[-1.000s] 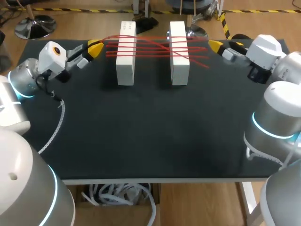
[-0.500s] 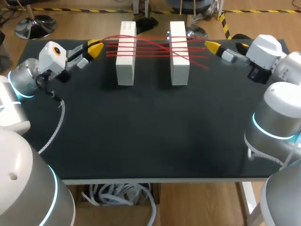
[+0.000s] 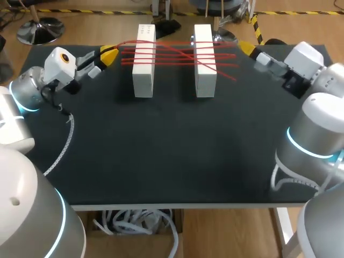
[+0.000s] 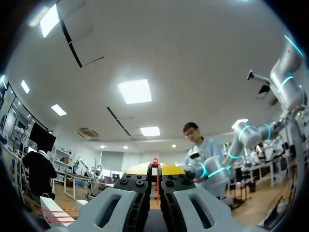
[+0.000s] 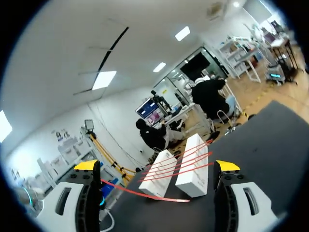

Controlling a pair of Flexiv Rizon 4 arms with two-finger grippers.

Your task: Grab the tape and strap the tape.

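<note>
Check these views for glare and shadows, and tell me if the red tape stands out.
Head view: even light, no glare on the dark table; the white blocks barely cast shadows; the red tape stands out. Left wrist view: ceiling lights glare, yet the tape in the left gripper shows plainly. Right wrist view: milder glare, tape clear.

Bright, even light from ceiling panels (image 4: pixel 135 91); faint soft shadows on matte table (image 3: pixel 161 150).

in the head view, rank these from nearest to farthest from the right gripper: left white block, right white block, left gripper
Measured from the right gripper:
1. right white block, the closest, just inward of it toward the table's middle.
2. left white block, beyond the first block.
3. left gripper, farthest, at the table's left side.
</note>
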